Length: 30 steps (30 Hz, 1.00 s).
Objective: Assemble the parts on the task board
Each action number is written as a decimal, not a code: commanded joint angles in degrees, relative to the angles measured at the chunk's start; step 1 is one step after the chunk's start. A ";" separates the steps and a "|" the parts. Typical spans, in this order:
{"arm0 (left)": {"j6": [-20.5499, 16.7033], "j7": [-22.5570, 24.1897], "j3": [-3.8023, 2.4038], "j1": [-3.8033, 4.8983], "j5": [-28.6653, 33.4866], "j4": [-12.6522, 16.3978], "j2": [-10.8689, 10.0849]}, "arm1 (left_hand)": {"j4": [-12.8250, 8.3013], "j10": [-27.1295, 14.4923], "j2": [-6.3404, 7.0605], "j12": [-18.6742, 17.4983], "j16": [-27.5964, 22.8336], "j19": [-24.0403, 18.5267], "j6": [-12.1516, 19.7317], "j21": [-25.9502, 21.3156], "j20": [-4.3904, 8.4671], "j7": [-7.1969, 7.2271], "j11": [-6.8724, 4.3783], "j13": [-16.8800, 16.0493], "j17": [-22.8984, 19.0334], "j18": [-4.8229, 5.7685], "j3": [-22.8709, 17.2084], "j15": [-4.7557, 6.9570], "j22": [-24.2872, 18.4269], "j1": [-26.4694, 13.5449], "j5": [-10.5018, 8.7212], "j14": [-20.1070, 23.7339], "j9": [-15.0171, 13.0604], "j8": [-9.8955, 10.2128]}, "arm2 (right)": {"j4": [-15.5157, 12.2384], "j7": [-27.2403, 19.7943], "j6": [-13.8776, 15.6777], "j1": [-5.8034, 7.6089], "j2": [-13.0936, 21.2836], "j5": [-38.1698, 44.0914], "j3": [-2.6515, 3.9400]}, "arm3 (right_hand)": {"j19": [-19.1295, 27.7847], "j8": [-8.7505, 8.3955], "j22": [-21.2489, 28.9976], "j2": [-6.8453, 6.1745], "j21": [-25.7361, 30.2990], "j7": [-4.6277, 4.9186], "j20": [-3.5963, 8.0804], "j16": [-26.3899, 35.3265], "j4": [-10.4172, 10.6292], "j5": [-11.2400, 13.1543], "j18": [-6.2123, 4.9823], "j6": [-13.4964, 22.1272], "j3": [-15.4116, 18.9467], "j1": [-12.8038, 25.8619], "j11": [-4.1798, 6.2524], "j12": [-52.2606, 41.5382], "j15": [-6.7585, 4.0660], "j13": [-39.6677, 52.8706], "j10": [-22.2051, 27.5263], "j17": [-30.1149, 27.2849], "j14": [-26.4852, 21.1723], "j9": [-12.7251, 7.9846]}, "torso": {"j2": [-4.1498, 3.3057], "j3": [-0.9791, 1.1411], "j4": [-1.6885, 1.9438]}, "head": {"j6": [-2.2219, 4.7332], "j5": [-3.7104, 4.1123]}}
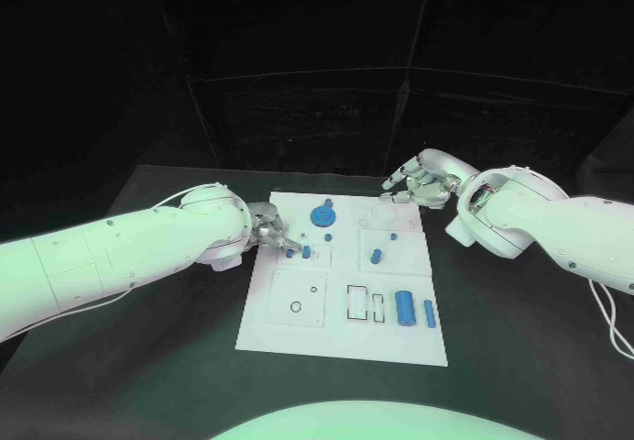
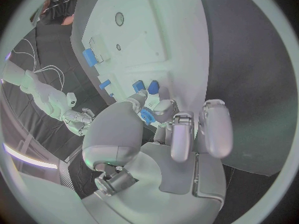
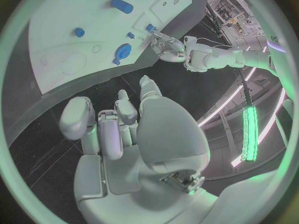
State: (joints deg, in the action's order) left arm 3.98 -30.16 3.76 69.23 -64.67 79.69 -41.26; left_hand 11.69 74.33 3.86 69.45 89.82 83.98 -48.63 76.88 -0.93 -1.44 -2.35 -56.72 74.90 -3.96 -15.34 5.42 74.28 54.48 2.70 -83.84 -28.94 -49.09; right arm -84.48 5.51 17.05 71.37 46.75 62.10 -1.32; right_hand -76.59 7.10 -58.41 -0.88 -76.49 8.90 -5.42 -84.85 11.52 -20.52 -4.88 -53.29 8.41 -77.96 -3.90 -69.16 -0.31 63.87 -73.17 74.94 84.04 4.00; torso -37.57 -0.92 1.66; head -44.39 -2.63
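The left hand (image 1: 271, 231) hovers over a small blue part (image 2: 147, 116) at the task board (image 1: 298, 335)'s left edge; several parts lie unassembled. The right hand (image 1: 420, 181) hovers released beyond the far right corner.

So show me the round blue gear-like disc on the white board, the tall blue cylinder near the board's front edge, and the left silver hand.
Round blue gear-like disc (image 1: 322, 216), head view, its centre.
Tall blue cylinder (image 1: 404, 309), head view, mid-body.
Left silver hand (image 1: 271, 228), head view, middle of the hand.
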 commanded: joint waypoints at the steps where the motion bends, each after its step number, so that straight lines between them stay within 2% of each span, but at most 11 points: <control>1: -2.51 0.07 -0.13 0.08 1.28 0.59 -0.58 | 0.39 0.02 -0.12 -0.17 0.18 0.22 0.29 -0.01 0.44 -0.12 -0.04 0.68 15.10 0.21 0.79 0.37 -0.30 -0.56 0.14 -6.16 0.03 -0.08 | -0.01 -0.17 0.05 0.10 0.02 0.14 0.02 | 0.53 0.17 0.06 0.26 0.25 -0.09 0.01 0.17 -0.01 -0.34 -0.97 0.25 0.36 -0.31 0.10 0.25 -0.33 -0.09 0.28 5.61 3.89 -0.04 | -0.01 0.00 0.02 | -0.01 0.06; 2: -3.25 0.17 -0.17 0.11 1.90 0.77 -0.81 | 0.61 -0.43 -0.21 -0.64 0.18 0.14 0.75 -0.21 0.41 -0.27 0.05 1.38 15.10 0.17 1.16 0.29 -0.50 -0.44 0.15 -6.16 0.13 0.17 | 0.00 -0.16 0.05 0.10 0.02 0.14 0.02 | 0.53 0.17 0.06 0.26 0.25 -0.09 0.01 0.17 -0.01 -0.34 -0.97 0.25 0.36 -0.31 0.10 0.25 -0.33 -0.09 0.28 5.61 3.89 -0.04 | -0.02 0.03 0.02 | -0.01 0.06; 7: -7.56 2.87 -0.33 0.56 6.61 1.25 -1.58 | 1.33 -12.77 -0.38 -13.74 -2.94 -4.04 7.22 -9.14 -0.79 -3.00 2.40 19.01 9.56 -1.86 2.84 -1.48 -10.30 2.60 0.33 -4.62 2.37 4.26 | 0.04 -0.03 0.16 0.10 0.02 0.14 0.02 | 0.55 0.17 0.10 0.29 0.28 -0.08 0.00 0.21 0.14 -0.38 -0.98 0.28 0.50 -0.20 0.09 0.24 -0.32 -0.08 0.29 5.56 3.87 -0.05 | 0.01 0.05 -0.01 | 0.09 0.08; 10: -9.33 7.72 -0.35 0.81 9.95 0.94 -1.54 | 1.44 -16.49 -0.53 -16.23 -7.54 -8.08 9.98 -18.01 -2.18 -4.80 4.05 20.75 2.83 -3.60 3.23 -2.93 -19.42 5.50 0.36 -2.49 4.06 6.17 | 0.09 0.01 0.23 0.10 -0.01 0.14 0.02 | 0.55 0.17 0.10 0.30 0.28 -0.08 0.00 0.21 0.15 -0.38 -0.98 0.28 0.50 -0.20 0.09 0.24 -0.32 -0.08 0.29 5.56 3.87 -0.05 | -0.02 0.04 0.01 | 0.16 0.15; 12: -9.63 12.48 -0.34 0.97 12.26 0.41 -1.24 | 1.29 -19.69 -0.76 -18.37 -15.21 -13.77 11.64 -30.03 -3.16 -5.66 5.20 22.31 -7.09 -5.81 3.23 -3.76 -31.44 7.77 0.32 1.34 5.30 7.35 | 0.12 0.04 0.26 0.10 -0.04 0.14 0.02 | 0.55 0.17 0.10 0.30 0.28 -0.08 0.00 0.21 0.15 -0.38 -0.98 0.28 0.50 -0.20 0.09 0.24 -0.32 -0.08 0.29 5.56 3.87 -0.05 | -0.03 0.07 -0.02 | 0.25 0.21; 13: -9.58 15.66 -0.32 1.06 13.53 0.02 -0.95 | 0.82 -22.32 -0.68 -20.08 -21.69 -16.06 12.75 -34.31 -3.99 -6.87 5.85 23.48 -14.65 -6.02 3.14 -4.44 -34.97 9.45 0.36 4.87 6.21 8.29 | 0.14 0.06 0.28 0.10 -0.07 0.14 0.02 | 0.55 0.17 0.10 0.30 0.28 -0.08 0.00 0.21 0.15 -0.38 -0.98 0.28 0.50 -0.20 0.09 0.24 -0.32 -0.08 0.29 5.56 3.87 -0.05 | -0.03 0.08 -0.02 | 0.25 0.21; 16: -9.90 23.24 -0.22 1.22 15.00 -0.98 0.07 | -2.31 -29.18 -0.29 -25.26 -39.78 -19.90 15.63 -40.51 -5.31 -7.64 7.50 27.11 -33.49 -6.25 2.07 -6.07 -38.87 15.99 0.28 15.65 9.16 11.74 | 0.20 0.16 0.35 0.10 -0.16 0.14 0.02 | 0.55 0.17 0.12 0.35 0.29 -0.08 0.00 0.22 0.19 -0.43 -0.98 0.29 0.51 -0.19 0.09 0.23 -0.32 -0.07 0.28 5.54 3.87 -0.05 | -0.05 0.09 -0.02 | 0.40 0.34; 17: -10.00 25.17 -0.19 1.25 14.67 -1.39 0.50 | -2.82 -30.08 -0.35 -27.26 -42.50 -20.53 15.15 -43.22 -6.50 -8.64 8.16 29.25 -35.27 -5.91 2.10 -6.35 -40.86 17.54 0.05 16.51 10.71 13.07 | 0.22 0.19 0.37 0.10 -0.18 0.14 0.02 | 0.54 0.17 0.08 0.40 0.27 -0.08 0.00 0.22 0.22 -0.47 -0.97 0.29 0.52 -0.19 0.09 0.24 -0.32 -0.08 0.28 5.55 3.87 -0.05 | -0.07 0.04 0.01 | 0.44 0.44; 19: -10.22 28.00 -0.08 1.29 13.24 -2.34 1.41 | -4.99 -30.96 -0.36 -30.78 -45.75 -20.49 13.30 -46.56 -6.75 -8.98 8.91 33.10 -37.63 -6.58 1.06 -7.26 -43.56 21.63 0.33 17.36 13.32 15.29 | 0.27 0.25 0.39 0.10 -0.22 0.14 0.02 | 0.53 0.17 0.08 0.49 0.28 -0.09 0.00 0.21 0.26 -0.54 -0.97 0.30 0.52 -0.22 0.09 0.24 -0.32 -0.09 0.29 5.57 3.88 -0.05 | -0.06 0.00 0.02 | 0.47 0.48; 22: -10.88 31.32 0.27 1.33 8.39 -4.55 3.20 | -6.81 -29.78 0.42 -33.43 -47.41 -18.97 10.75 -48.78 -6.68 -8.87 9.04 37.10 -39.35 -6.58 0.69 -7.26 -45.75 24.23 0.06 16.69 16.41 18.14 | 0.31 0.30 0.42 0.10 -0.32 0.14 0.02 | 0.54 0.18 0.09 0.59 0.29 -0.09 0.00 0.22 0.28 -0.61 -0.98 0.30 0.51 -0.28 0.09 0.24 -0.32 -0.10 0.29 5.56 3.87 -0.05 | -0.03 0.03 -0.07 | 0.68 0.73; 30: -9.96 35.33 0.64 1.34 -5.52 -10.04 7.83 | -9.70 -29.75 2.11 -36.59 -46.69 -16.02 6.84 -49.62 -6.27 -8.55 8.79 42.22 -40.09 -6.54 1.55 -6.98 -47.17 26.51 0.12 14.68 20.68 22.72 | 0.42 0.34 0.36 0.10 -0.63 0.14 0.02 | 0.53 0.19 0.12 0.88 0.31 -0.10 0.00 0.23 0.26 -0.88 -0.98 0.32 0.46 -0.64 0.11 0.24 -0.33 -0.11 0.30 5.56 3.87 -0.05 | -0.15 -0.01 -0.17 | 1.19 1.16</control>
State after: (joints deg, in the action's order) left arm -5.66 0.25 4.40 70.47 -61.70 70.23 -33.90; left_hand 2.28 44.24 5.87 33.02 42.93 67.72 -41.54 27.06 -7.24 -10.00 6.64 -14.72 34.71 -10.21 -13.71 -1.59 27.15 80.80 2.88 -68.93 -8.46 -26.60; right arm -84.02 5.81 17.10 71.37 46.20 62.10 -1.32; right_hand -76.59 7.10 -58.36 -0.27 -76.49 8.90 -5.42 -84.85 11.71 -21.06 -4.88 -53.29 8.60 -78.57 -3.89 -69.16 -0.31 63.83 -73.18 74.92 84.04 4.01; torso -37.67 -0.90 1.54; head -43.25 -1.58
